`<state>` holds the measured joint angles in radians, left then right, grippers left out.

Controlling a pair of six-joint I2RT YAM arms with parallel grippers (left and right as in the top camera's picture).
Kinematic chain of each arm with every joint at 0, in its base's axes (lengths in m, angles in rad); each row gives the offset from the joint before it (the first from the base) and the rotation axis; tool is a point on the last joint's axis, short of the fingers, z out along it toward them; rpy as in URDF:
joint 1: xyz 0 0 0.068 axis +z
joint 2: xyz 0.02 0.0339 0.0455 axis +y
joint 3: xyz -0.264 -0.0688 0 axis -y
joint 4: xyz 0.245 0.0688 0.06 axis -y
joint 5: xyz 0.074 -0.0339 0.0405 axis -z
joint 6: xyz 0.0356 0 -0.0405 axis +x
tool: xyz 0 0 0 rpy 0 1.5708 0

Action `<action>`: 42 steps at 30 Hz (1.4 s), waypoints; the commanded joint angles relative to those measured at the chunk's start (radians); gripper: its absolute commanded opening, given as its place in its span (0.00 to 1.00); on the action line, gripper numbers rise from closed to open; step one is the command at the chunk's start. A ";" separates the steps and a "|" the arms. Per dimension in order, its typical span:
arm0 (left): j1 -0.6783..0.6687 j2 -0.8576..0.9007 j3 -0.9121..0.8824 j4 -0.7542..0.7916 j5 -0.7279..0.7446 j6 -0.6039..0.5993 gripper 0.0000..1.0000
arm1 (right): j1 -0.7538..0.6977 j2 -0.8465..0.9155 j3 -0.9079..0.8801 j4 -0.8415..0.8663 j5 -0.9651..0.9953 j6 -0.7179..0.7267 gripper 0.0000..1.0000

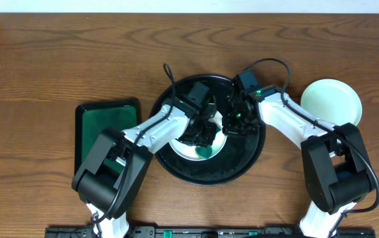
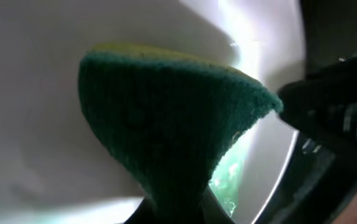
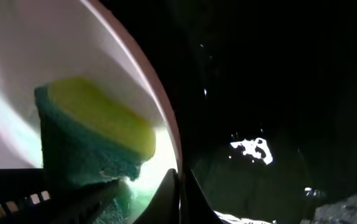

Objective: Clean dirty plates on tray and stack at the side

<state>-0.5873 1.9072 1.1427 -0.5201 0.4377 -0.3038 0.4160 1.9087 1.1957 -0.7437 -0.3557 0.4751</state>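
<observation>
1. At the middle of the wooden desk [image 1: 44, 59], on the large round black tray with a raised rim [image 1: 242, 168], the small round white plate [image 1: 206, 152] being cleaned lies toward the tray's 9 o'clock. A second white plate [image 1: 331, 99] sits off the tray on the desk, at about its 3 o'clock.
2. The left tool [image 1: 199, 129] is clamped on a green-and-yellow sponge [image 2: 166, 124], which presses against the plate's face. The right tool [image 1: 232, 122] is narrow, and its tips appear pinched on the plate's rim near 2 o'clock.
3. Risks, as judged:
   - A hard push from the sponge could pull the thin rim out of that pinch, so the plate skids across the tray.
   - The sponge is squeezed to a fold and could twist out of its grip.
   - The two arms work very close together and could knock each other.
4. The plate is glossy white, with the sponge's green end showing near its 6 o'clock edge. The second plate looks clean.
</observation>
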 commanded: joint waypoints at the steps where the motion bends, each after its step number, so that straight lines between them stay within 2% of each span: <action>1: -0.002 0.029 -0.018 0.050 0.079 -0.057 0.07 | -0.004 0.008 -0.001 -0.010 0.014 0.010 0.01; 4: 0.012 0.029 -0.018 0.111 0.058 -0.112 0.07 | -0.004 0.008 -0.001 -0.012 0.014 0.011 0.01; 8: 0.048 0.029 -0.018 0.192 -0.050 -0.199 0.07 | -0.004 0.008 -0.001 -0.025 0.014 0.010 0.01; 12: 0.094 0.029 -0.018 0.207 -0.182 -0.248 0.07 | -0.004 0.008 -0.001 -0.041 0.014 0.010 0.01; 15: 0.135 0.029 -0.018 0.145 -0.281 -0.248 0.07 | -0.004 0.008 -0.001 -0.047 0.014 0.010 0.01; 19: 0.193 0.029 -0.018 -0.022 -0.410 -0.247 0.07 | -0.004 0.008 -0.001 -0.042 0.015 0.010 0.01; 23: 0.230 0.029 -0.018 -0.160 -0.416 -0.208 0.07 | -0.004 0.008 -0.001 -0.034 0.015 0.010 0.01; 25: 0.233 0.029 -0.018 -0.212 -0.392 -0.159 0.07 | -0.005 0.008 -0.001 -0.035 0.014 0.010 0.01; 28: 0.217 0.029 -0.019 -0.224 -0.268 -0.084 0.07 | -0.005 0.008 -0.001 -0.035 0.014 0.010 0.01; 32: 0.163 0.029 -0.019 -0.188 -0.130 -0.081 0.07 | -0.005 0.008 -0.001 -0.034 0.014 0.010 0.01; 37: 0.082 0.029 -0.019 -0.069 0.063 -0.097 0.07 | -0.005 0.008 -0.001 -0.033 0.014 0.010 0.01; 42: 0.034 0.029 -0.019 0.006 0.146 -0.146 0.07 | -0.005 0.008 -0.001 -0.033 0.014 0.010 0.01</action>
<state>-0.5209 1.9072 1.1454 -0.5289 0.4423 -0.4225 0.4164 1.9087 1.1957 -0.7670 -0.3580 0.4751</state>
